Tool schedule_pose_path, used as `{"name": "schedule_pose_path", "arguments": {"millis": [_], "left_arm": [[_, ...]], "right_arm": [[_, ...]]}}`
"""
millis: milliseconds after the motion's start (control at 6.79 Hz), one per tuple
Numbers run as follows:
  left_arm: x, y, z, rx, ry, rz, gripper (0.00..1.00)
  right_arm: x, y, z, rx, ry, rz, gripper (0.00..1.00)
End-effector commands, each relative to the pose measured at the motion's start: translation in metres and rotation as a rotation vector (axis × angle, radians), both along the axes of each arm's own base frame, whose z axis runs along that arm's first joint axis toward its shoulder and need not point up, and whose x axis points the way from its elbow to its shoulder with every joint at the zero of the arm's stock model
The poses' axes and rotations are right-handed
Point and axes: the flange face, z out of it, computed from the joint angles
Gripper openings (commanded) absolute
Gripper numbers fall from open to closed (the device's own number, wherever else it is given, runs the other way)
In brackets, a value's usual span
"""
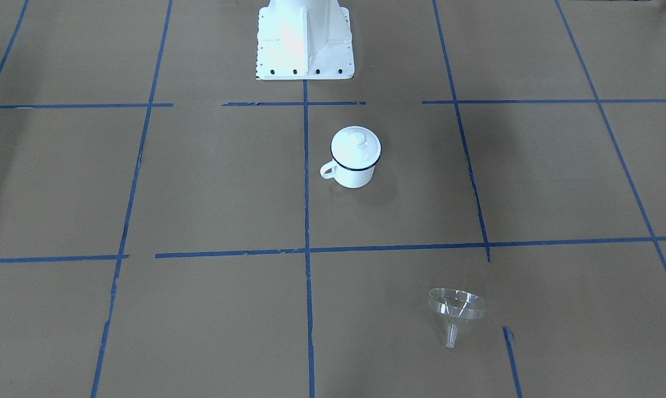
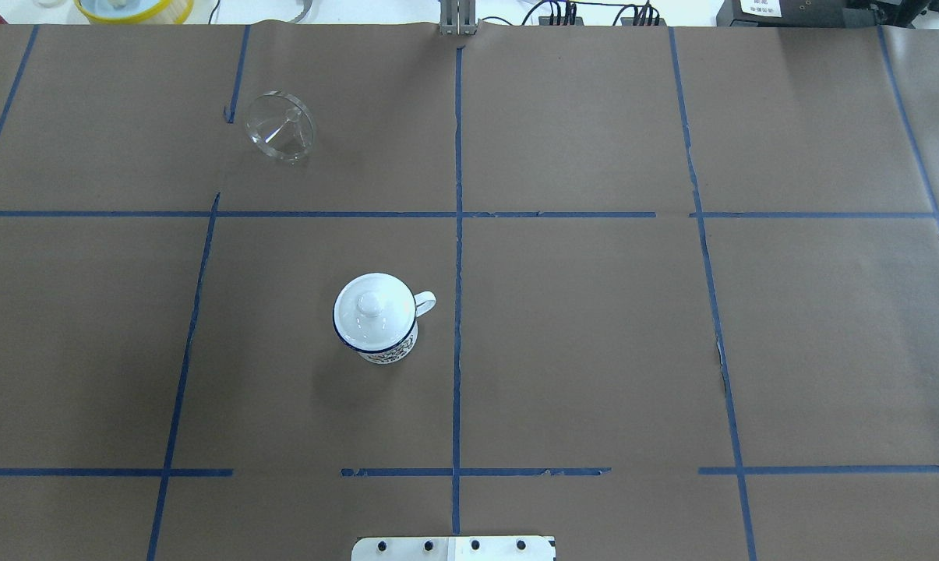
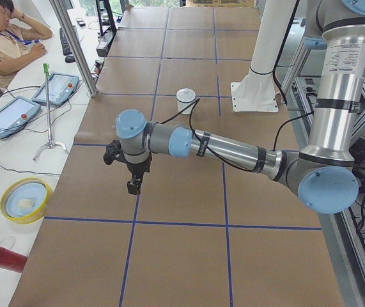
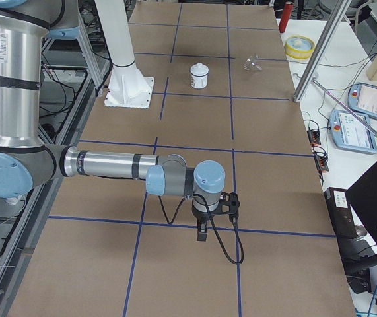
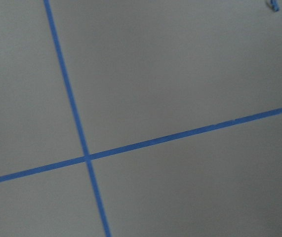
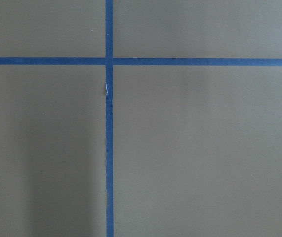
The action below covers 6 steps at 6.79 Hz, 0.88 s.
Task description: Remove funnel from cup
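Observation:
The clear funnel [image 1: 457,307] lies on its side on the brown paper, far from the cup; it also shows in the overhead view [image 2: 280,136]. The white cup [image 1: 355,172] with its dark blue rim stands upright near the table's middle, with a white knobbed lid [image 1: 356,145] on it and its handle sticking out sideways. My left gripper [image 3: 134,185] shows only in the left side view, high over bare paper at the table's end. My right gripper [image 4: 201,232] shows only in the right side view, at the other end. Both are open. Both wrist views show only paper and blue tape.
The robot's white base [image 1: 304,44] stands behind the cup. Blue tape lines grid the paper. A yellow bowl [image 3: 23,199], a red cylinder [image 3: 3,257] and teach pendants [image 3: 57,88] lie on the side bench, where an operator [image 3: 3,38] sits.

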Motion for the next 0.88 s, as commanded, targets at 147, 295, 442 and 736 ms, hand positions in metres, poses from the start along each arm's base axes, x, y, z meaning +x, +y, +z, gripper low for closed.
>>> {"name": "schedule_pose_path", "arguments": {"millis": [147,295,442,736], "left_arm": [[-0.027,0.049,0.068,-0.124,0.002,-0.036,1.00],[-0.028,0.051,0.070,-0.131,-0.001,-0.038,1.00],[-0.028,0.054,0.075,-0.137,-0.003,-0.037,1.00],[-0.026,0.057,0.075,-0.128,0.004,-0.029,1.00]], "right_arm": [[0.000,0.000,0.000,0.000,0.000,0.000,1.00],[0.000,0.000,0.000,0.000,0.000,0.000,1.00],[0.000,0.000,0.000,0.000,0.000,0.000,1.00],[0.000,0.000,0.001,-0.001,0.000,0.000,1.00]]}}
